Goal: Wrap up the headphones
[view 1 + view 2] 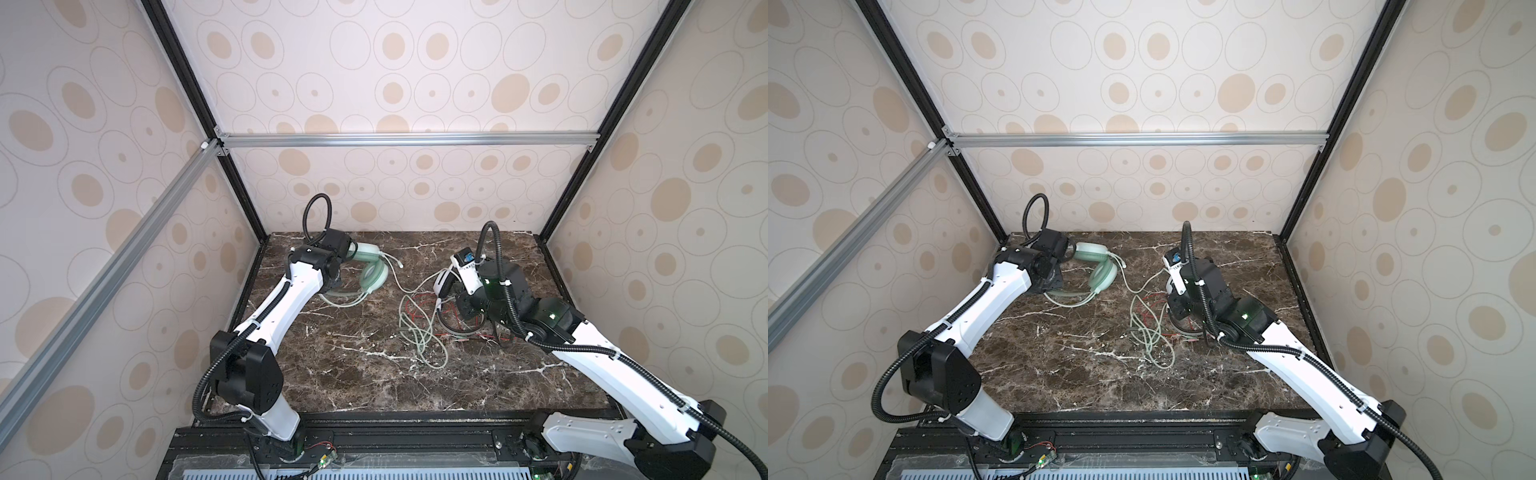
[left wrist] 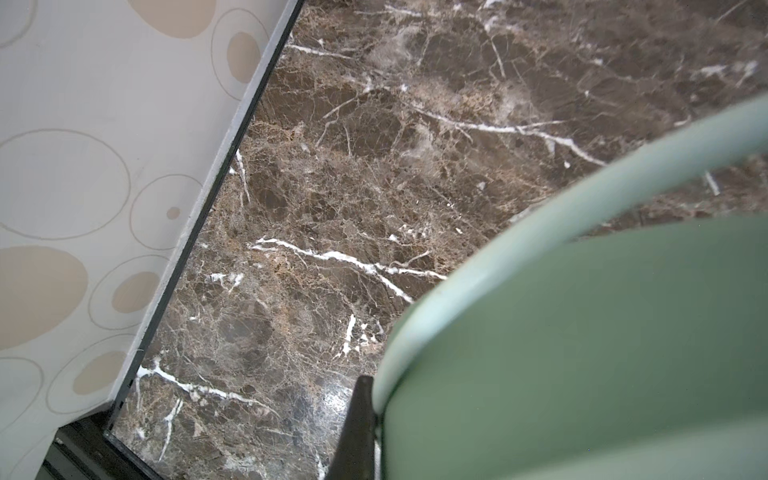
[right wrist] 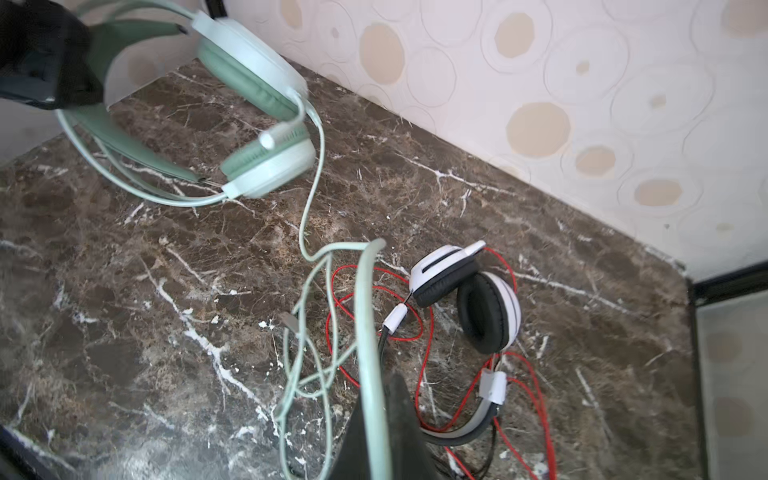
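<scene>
Toward the back-left corner of the desk (image 1: 374, 374), the left pincer (image 3: 83, 58) is clamping the mint-green headset (image 1: 374, 272) by its headband (image 2: 582, 332). In the left wrist view one dark finger (image 2: 357, 424) is pressing against the band's edge. Whether the ear cups (image 3: 270, 166) are resting on the marble or hanging just above it, I cannot tell. Near the middle of the desk the right pincer (image 3: 376, 399) is sitting closed. The pale green cable (image 3: 309, 199) is running up along its finger (image 3: 399, 424) and appears pinched there. The rest of that cable is lying in loose loops. Those loops are crossing the thin red cable (image 3: 431, 328) of the white-and-black headset (image 3: 469, 299), which is lying flat just beside the right pincer with nothing gripping it. The mint headset is probably handling as a light thing: a springy plastic frame with soft pads. That is making the band the sound place to hold, since the cups would likely be swivelling and the pads squashing under a grip. The cable is looking limp and smooth, so it is likely slipping through a slack pinch and dragging its neighbouring loops along. Snagging the red strands is the main risk. Taking hold clear of that crossing, and pulling gently where the cable enters the cup, is seeming wisest.
</scene>
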### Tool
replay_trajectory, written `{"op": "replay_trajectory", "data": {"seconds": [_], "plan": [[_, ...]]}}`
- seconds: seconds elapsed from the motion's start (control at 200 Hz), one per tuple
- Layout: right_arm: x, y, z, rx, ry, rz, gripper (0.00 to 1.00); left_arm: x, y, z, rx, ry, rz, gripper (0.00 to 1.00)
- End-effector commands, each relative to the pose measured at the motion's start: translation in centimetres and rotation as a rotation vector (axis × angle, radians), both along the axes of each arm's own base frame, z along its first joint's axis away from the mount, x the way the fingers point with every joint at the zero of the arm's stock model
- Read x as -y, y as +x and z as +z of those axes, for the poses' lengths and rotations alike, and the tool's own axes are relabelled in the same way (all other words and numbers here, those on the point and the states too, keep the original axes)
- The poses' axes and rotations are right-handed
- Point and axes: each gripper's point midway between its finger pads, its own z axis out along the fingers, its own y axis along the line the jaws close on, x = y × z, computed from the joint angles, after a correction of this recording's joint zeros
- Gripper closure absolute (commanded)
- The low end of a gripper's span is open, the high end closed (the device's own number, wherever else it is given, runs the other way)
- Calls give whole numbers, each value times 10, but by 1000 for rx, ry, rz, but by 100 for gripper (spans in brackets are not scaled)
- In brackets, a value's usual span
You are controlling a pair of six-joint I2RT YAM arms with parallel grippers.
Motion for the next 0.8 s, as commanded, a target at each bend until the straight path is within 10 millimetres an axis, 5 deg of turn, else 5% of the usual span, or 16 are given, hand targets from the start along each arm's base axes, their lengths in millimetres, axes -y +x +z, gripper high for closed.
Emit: {"op": "replay_trajectory", "data": {"seconds": [0.0, 0.2, 0.355, 0.605, 0.795], "plan": [[-5, -9, -11, 3, -266, 123, 100, 16, 18, 29, 162, -13, -87, 100], [-36, -15, 2, 76, -389, 239, 100, 37, 31, 25, 163, -6, -209, 100], [-45, 12, 13, 148, -429, 163, 100, 78, 29, 23, 178, -43, -408, 100], [-42, 69, 28, 173, -499, 34, 100, 111, 22, 7, 124, -89, -595, 100], [-43, 100, 14, 86, -375, 51, 100, 138, 11, 16, 171, -175, -746, 100]]}}
